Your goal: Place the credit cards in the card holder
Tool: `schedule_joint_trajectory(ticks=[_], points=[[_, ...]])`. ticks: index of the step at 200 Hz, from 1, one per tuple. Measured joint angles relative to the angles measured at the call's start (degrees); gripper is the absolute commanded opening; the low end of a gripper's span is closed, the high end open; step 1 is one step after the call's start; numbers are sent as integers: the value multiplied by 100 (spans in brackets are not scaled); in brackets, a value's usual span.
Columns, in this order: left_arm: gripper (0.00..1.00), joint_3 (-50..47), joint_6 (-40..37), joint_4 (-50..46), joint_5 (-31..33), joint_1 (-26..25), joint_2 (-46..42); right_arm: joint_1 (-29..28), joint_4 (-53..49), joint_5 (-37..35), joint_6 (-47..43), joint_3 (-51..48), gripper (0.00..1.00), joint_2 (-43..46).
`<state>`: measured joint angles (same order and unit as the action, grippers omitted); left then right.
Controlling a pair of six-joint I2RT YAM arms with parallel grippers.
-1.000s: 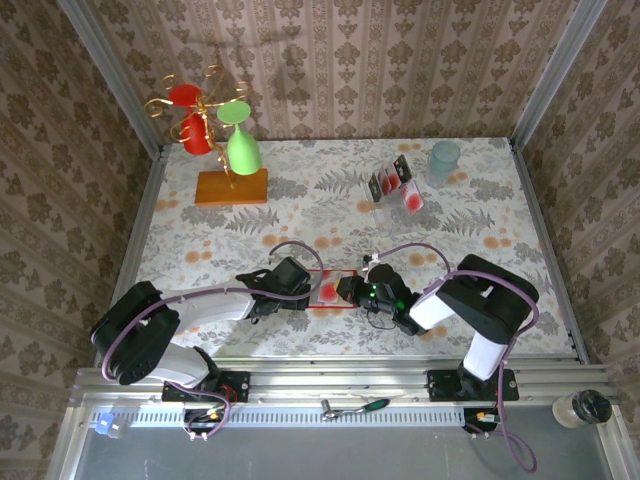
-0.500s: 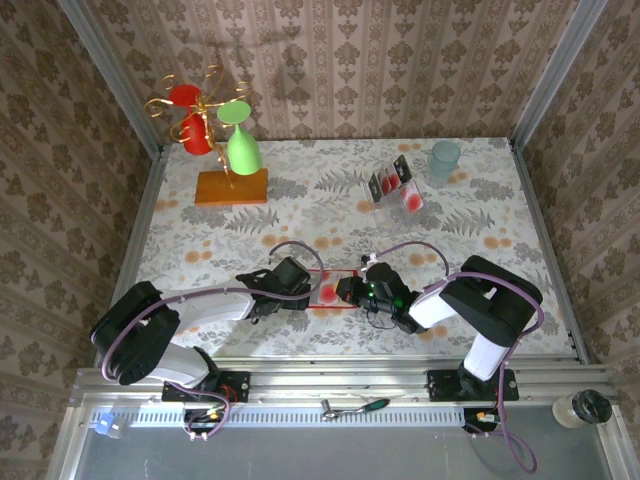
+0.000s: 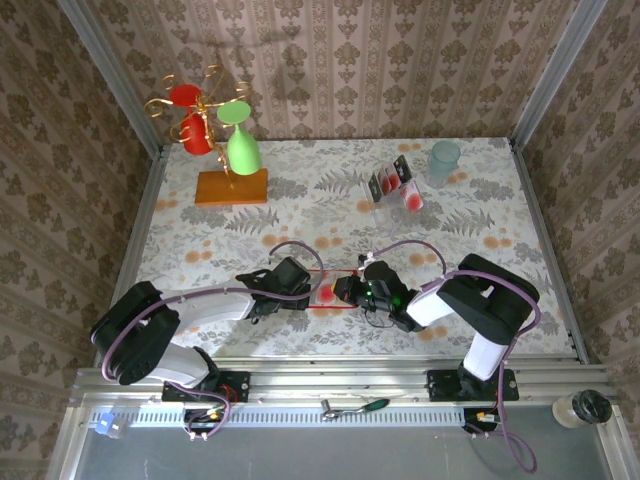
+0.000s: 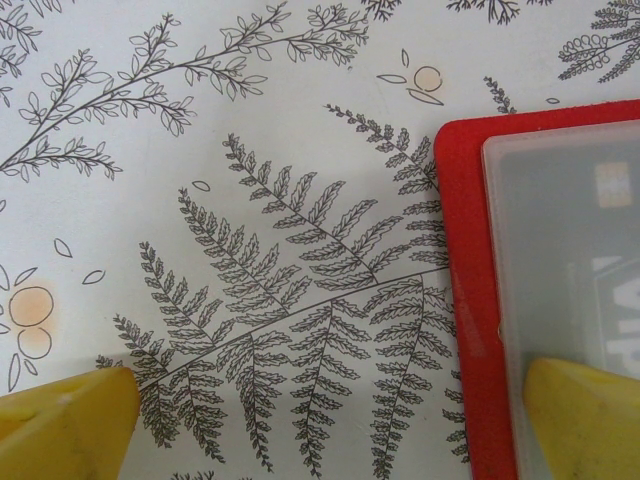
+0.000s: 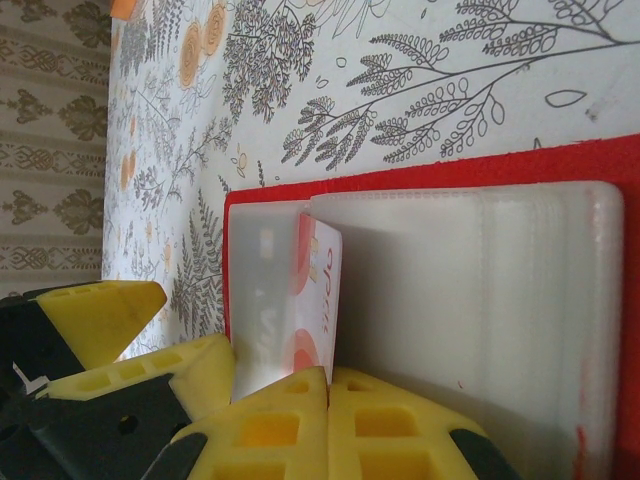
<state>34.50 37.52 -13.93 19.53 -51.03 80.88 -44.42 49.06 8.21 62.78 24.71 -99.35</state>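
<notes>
The red card holder (image 3: 322, 300) lies open on the table between both grippers, pale pockets up. My right gripper (image 5: 326, 376) is shut on a credit card (image 5: 318, 290), a white one with red round marks. The card stands on edge, partly under the translucent pocket (image 5: 262, 290) at the holder's (image 5: 420, 175) left end. My left gripper (image 4: 330, 400) is open wide and low over the table. One of its fingertips (image 4: 580, 415) rests on the holder's pocket (image 4: 560, 250), the other on the cloth. From above, the left gripper (image 3: 303, 288) and right gripper (image 3: 345, 291) face each other. More credit cards (image 3: 385, 183) stand at the back.
A clear rack (image 3: 398, 190) holds the other cards at the back right, next to a teal cup (image 3: 445, 160). An orange block (image 3: 232, 187) carries a gold stand with red and green cups at the back left. Patterned walls close in the table.
My right gripper has edged a little to the left with the card, covering more of the holder. The left arm has stayed where it was.
</notes>
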Motion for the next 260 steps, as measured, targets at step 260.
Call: schedule_joint_trajectory(ticks=[260], points=[[100, -114, 0, 2, -2, 0, -149, 22, -3821, 343, -1620, 2400, 12, -363]])
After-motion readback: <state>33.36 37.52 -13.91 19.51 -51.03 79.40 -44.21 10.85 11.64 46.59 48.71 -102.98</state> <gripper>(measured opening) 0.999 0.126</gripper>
